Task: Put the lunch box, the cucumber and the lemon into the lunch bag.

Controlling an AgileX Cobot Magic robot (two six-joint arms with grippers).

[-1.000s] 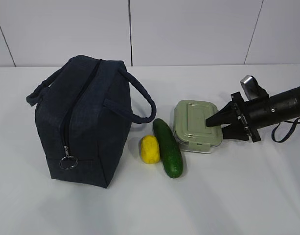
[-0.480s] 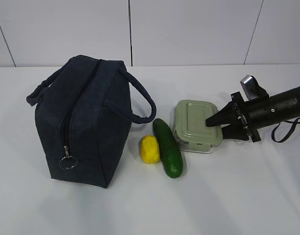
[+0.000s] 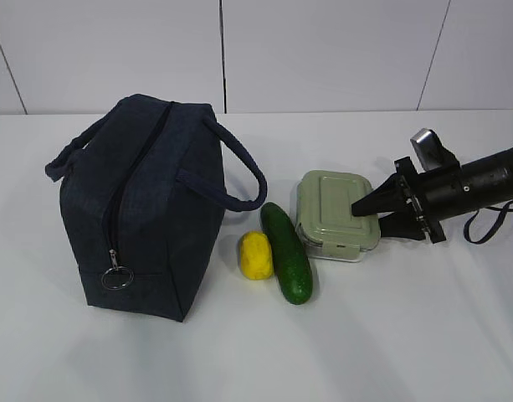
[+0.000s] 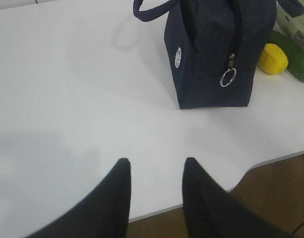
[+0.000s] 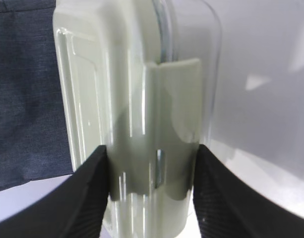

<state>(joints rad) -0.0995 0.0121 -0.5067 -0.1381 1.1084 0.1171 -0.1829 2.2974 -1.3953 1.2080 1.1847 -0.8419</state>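
The dark navy lunch bag point(image 3: 143, 209) stands upright on the left of the white table, its top zipper closed down to the ring pull point(image 3: 116, 278). To its right lie the yellow lemon point(image 3: 256, 255) and the dark green cucumber point(image 3: 287, 254), side by side. Behind the cucumber sits the lunch box point(image 3: 331, 209) with its sage-green lid. My right gripper point(image 3: 363, 219) is shut on the box's right end. In the right wrist view both fingers press the lunch box point(image 5: 137, 99) from either side. My left gripper point(image 4: 155, 163) hangs open and empty over the table's near edge, well away from the lunch bag point(image 4: 216, 49).
The table edge point(image 4: 271, 161) runs just beyond the left fingertips, with brown floor below it. A dark strap or cable point(image 3: 490, 226) loops under the right arm. A white tiled wall stands behind the table.
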